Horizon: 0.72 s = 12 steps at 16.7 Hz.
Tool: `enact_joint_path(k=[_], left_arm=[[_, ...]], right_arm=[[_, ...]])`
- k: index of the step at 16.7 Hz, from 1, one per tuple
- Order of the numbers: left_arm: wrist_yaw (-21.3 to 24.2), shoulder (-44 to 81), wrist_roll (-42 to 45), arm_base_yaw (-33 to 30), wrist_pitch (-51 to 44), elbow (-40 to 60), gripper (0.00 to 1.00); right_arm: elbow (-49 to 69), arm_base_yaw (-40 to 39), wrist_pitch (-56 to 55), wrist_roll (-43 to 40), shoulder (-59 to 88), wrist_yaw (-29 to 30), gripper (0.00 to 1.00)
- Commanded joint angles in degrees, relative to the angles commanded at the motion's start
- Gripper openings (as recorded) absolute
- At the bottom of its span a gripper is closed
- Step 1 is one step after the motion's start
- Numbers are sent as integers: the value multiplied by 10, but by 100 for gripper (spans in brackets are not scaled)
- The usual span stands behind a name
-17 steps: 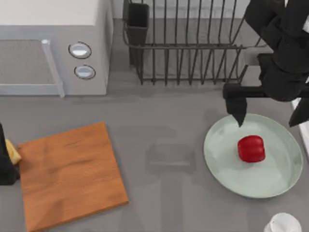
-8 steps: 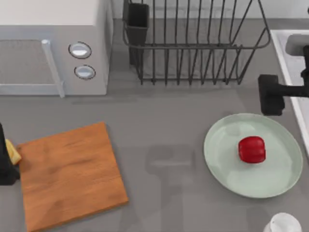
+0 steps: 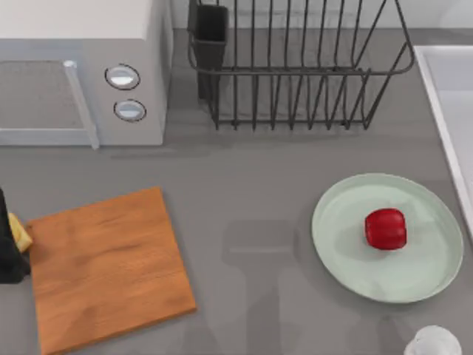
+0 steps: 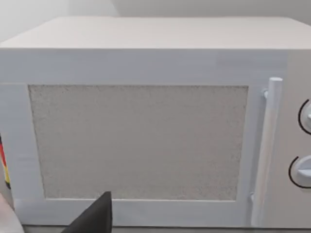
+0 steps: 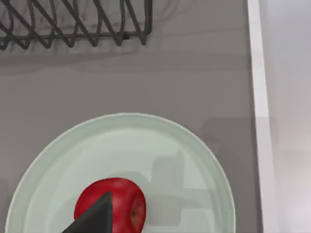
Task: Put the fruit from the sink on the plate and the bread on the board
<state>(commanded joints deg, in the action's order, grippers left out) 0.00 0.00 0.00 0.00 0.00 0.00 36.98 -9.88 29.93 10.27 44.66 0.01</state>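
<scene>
At the top view's left edge, the left gripper (image 3: 7,251) is mostly cut off; a sliver of bread (image 3: 20,235) shows beside it, touching the board (image 3: 107,266). Whether its fingers grip cannot be told. Right of the worktop (image 3: 251,163), the fruit (image 3: 385,228) rests on the plate (image 3: 347,244), near the sink (image 3: 443,96).

No text, label, brand, number or sign can be read anywhere. The microwave (image 3: 81,70) at the far left of the counter (image 3: 251,185) has two round knobs (image 3: 123,76) with no legible markings.
</scene>
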Motion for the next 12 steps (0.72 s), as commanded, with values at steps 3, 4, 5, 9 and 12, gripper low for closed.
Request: enact_joint_path(k=[3,4,5,9,12], left_arm=[[0,0,0,0,0,0,100],[0,0,0,0,0,0,100],[0,0,0,0,0,0,100],[0,0,0,0,0,0,100],[0,0,0,0,0,0,100]], right_arm=[[-137,35,-105,-36,-179,0,100],[-181,45,-138,-47,-231,0,100],[-221,56,-170,-58,-278,0,100],[-338,88,-269,-92,-409,0,100],[-370,99,-299,-103,-446,0,100]])
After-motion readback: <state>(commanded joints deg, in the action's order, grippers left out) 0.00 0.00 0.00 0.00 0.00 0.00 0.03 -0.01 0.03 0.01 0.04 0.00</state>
